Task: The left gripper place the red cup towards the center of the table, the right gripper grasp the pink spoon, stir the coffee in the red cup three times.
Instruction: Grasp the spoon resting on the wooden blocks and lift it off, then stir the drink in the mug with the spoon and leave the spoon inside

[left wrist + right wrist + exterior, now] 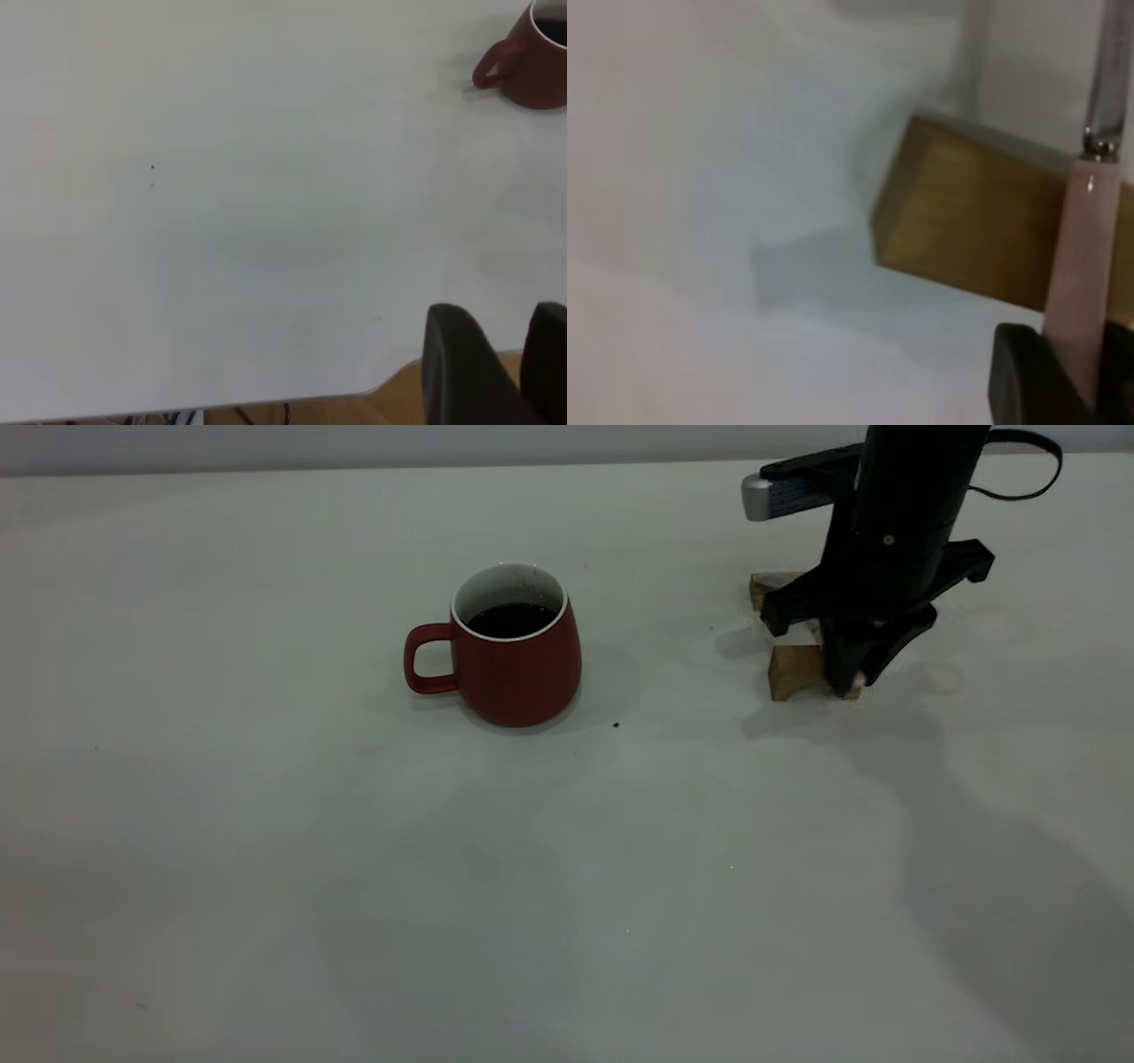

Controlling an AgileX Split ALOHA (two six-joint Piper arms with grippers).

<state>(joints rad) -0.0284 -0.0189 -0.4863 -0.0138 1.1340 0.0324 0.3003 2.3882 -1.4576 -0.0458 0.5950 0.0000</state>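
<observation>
The red cup (518, 664) stands upright near the middle of the table (266, 886), handle to the left, with dark coffee (511, 619) inside. It also shows far off in the left wrist view as the red cup (532, 66). My right gripper (846, 682) reaches down at the back right and is shut on the handle of the pink spoon (1085, 266), which lies across a wooden block (966, 221). My left gripper (521, 354) is out of the exterior view. It hangs over the table's edge, fingers partly open.
Two tan wooden blocks (795, 670) sit under and behind the right gripper at the back right. Tiny dark specks dot the table, one near the cup (616, 725). The table edge (390, 385) and wooden floor show under the left gripper.
</observation>
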